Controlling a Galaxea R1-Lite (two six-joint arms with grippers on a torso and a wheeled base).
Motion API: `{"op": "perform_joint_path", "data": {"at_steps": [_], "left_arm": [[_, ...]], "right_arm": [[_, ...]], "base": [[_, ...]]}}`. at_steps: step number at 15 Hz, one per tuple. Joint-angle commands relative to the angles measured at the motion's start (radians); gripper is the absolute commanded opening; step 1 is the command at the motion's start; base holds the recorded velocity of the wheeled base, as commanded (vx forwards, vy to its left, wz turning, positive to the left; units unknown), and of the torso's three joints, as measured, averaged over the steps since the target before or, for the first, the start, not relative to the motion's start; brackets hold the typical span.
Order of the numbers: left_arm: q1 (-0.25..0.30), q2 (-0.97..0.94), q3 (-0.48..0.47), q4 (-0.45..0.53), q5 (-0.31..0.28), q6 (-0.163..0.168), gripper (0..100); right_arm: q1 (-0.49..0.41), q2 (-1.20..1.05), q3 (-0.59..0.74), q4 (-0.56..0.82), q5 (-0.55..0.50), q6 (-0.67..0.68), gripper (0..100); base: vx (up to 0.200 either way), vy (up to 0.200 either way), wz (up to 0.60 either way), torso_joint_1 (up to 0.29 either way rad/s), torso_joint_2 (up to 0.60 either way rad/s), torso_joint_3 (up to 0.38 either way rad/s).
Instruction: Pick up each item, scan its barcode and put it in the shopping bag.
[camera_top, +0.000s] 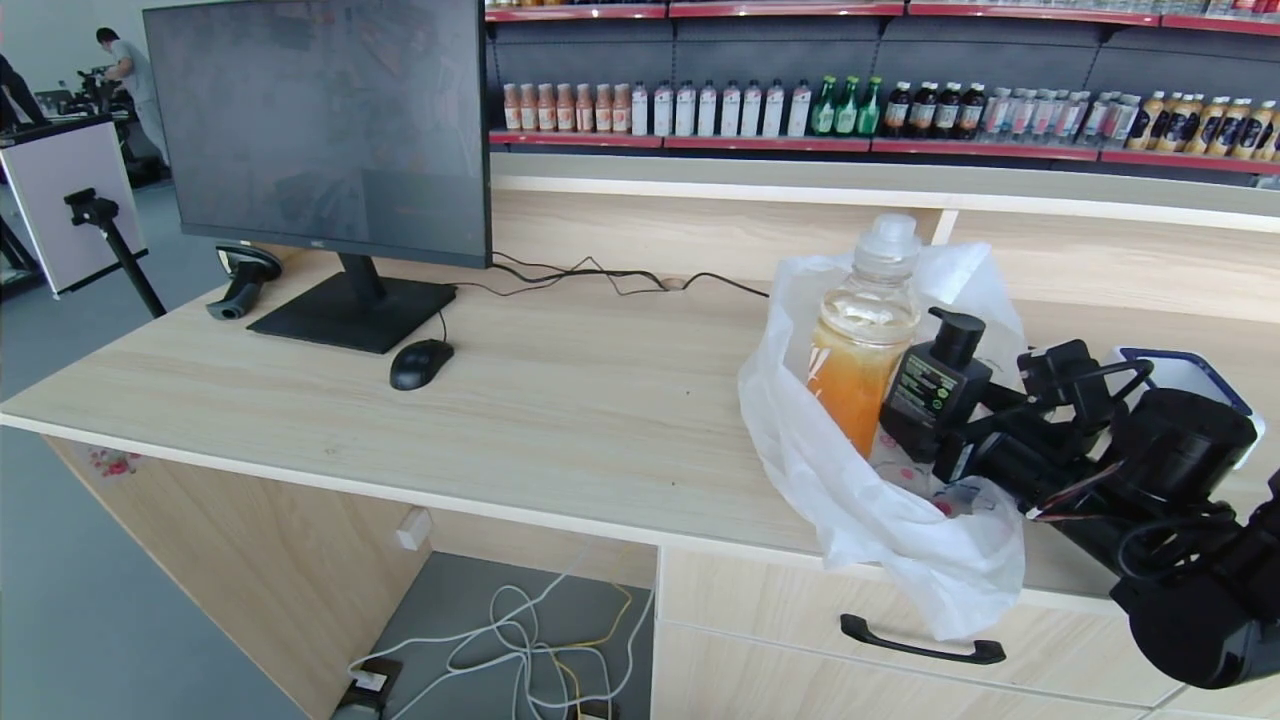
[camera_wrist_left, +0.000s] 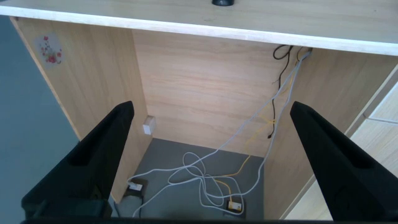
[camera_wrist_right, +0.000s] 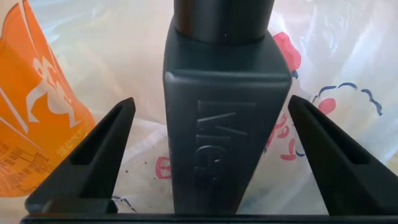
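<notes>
Inside the mouth of the white plastic shopping bag (camera_top: 880, 520), the right gripper (camera_wrist_right: 211, 102) is spread wide around the black square-shouldered pump bottle (camera_top: 935, 390). The right wrist view shows a gap on each side of the bottle, so the fingers grip nothing. The head view adds the bottle's pump head, which the wrist view cuts off. It hides the fingertips behind the bottle and the arm's wiring. Bag folds cover the bottle's base, so whether it rests on the bag's floor cannot be told. Just beside the gripper, on its left, stands a clear plastic bottle of orange drink (camera_top: 865, 340). The left gripper (camera_wrist_left: 211, 106) hangs wide open and empty, facing the hollow under the pale wooden counter (camera_top: 600, 400), with loose cables (camera_wrist_left: 205, 174) on the floor beyond it.
</notes>
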Motion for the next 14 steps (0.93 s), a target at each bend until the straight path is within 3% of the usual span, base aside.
{"op": "perform_joint_path", "data": {"at_steps": [1,10,12,14], "left_arm": [[0.0,0.0,0.0,-0.001,0.0,-0.001,100],[0.0,0.0,0.0,-0.001,0.0,-0.003,100],[0.002,0.0,0.0,0.002,0.0,-0.027,100],[0.0,0.0,0.0,0.002,0.0,-0.029,100]], "right_arm": [[-0.02,-0.033,0.009,-0.003,0.001,-0.011,100],[-0.035,-0.3,0.222,-0.003,0.001,-0.066,100],[-0.037,-0.435,0.365,-0.003,0.001,-0.066,100],[-0.057,-0.572,0.477,-0.003,0.0,-0.054,100]], "base": [[0.0,0.0,0.0,0.0,0.0,0.0],[0.0,0.0,0.0,0.0,0.0,0.0],[0.0,0.0,0.0,0.0,0.0,0.0],[0.0,0.0,0.0,0.0,0.0,0.0]]}}
